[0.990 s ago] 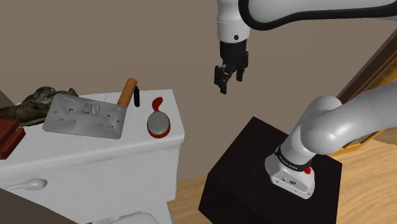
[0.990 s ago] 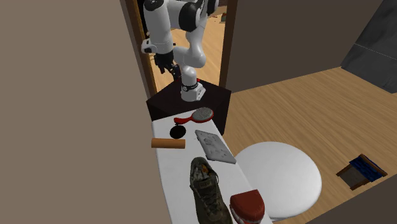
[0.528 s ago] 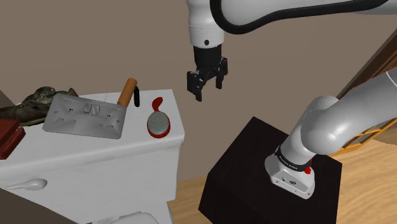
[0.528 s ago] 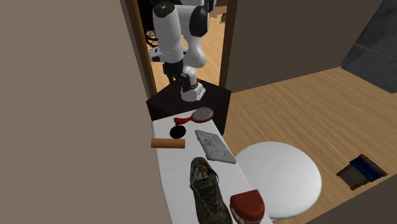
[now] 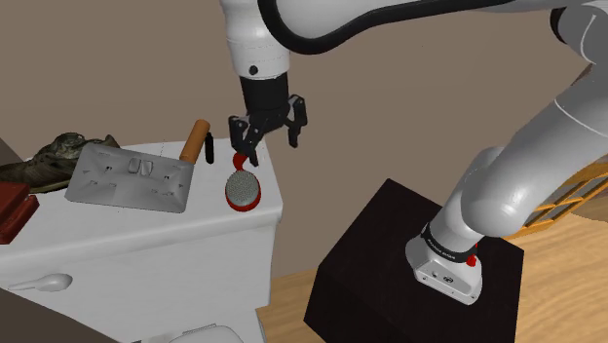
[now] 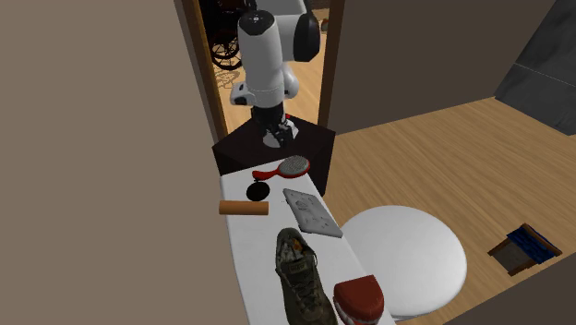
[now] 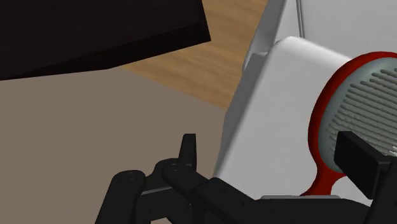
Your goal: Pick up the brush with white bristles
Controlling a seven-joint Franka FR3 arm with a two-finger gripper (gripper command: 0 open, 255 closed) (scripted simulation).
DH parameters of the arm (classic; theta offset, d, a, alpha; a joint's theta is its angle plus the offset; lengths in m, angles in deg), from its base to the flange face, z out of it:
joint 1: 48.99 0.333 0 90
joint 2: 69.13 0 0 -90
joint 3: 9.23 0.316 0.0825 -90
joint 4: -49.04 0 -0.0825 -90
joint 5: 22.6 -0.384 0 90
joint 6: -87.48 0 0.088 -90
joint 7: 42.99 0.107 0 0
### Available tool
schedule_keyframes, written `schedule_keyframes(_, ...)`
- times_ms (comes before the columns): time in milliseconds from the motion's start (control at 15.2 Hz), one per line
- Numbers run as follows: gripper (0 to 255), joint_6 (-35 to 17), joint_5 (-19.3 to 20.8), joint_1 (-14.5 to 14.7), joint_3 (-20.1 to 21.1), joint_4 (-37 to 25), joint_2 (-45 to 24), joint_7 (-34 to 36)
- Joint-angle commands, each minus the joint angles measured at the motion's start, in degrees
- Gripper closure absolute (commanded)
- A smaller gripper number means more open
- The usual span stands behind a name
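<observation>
A brush with a red back and handle and pale bristles lies bristles up on the white toilet tank lid, near the lid's end closest to the stand. It also lies at the lid's near-stand end in the second exterior view. My black gripper hangs open just above the brush's handle end, fingers apart and nothing between them. In the wrist view the brush head sits past the gripper, close to one fingertip. In the second exterior view the gripper hovers over the gap between stand and lid.
On the lid lie a brown cylinder, a round black object, a grey panel, a camouflage shoe and a red box. The black stand sits right of the tank. A wall runs behind the tank; the toilet seat lid lies beside it.
The arm has swung toward the shoulder view's left and lowered, from above the stand to just over the brush handle. The fingers have stayed open. Nothing on the lid has moved.
</observation>
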Motion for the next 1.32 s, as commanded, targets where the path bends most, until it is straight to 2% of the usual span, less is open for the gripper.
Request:
schedule_keyframes(0,0,-0.89,1.45,0.35,1.61,-3.96,-4.50,3.61)
schedule_keyframes(264,0,-1.12,5.25,2.24,3.95,-12.76,-13.25,10.58)
schedule_keyframes(858,0,-6.88,5.42,2.37,3.81,-7.32,-13.63,10.40)
schedule_keyframes(924,255,-6.80,5.42,2.37,3.80,-7.41,-13.64,10.40)
schedule_keyframes(1254,255,-6.77,5.43,2.36,3.80,-7.45,-13.65,10.40)
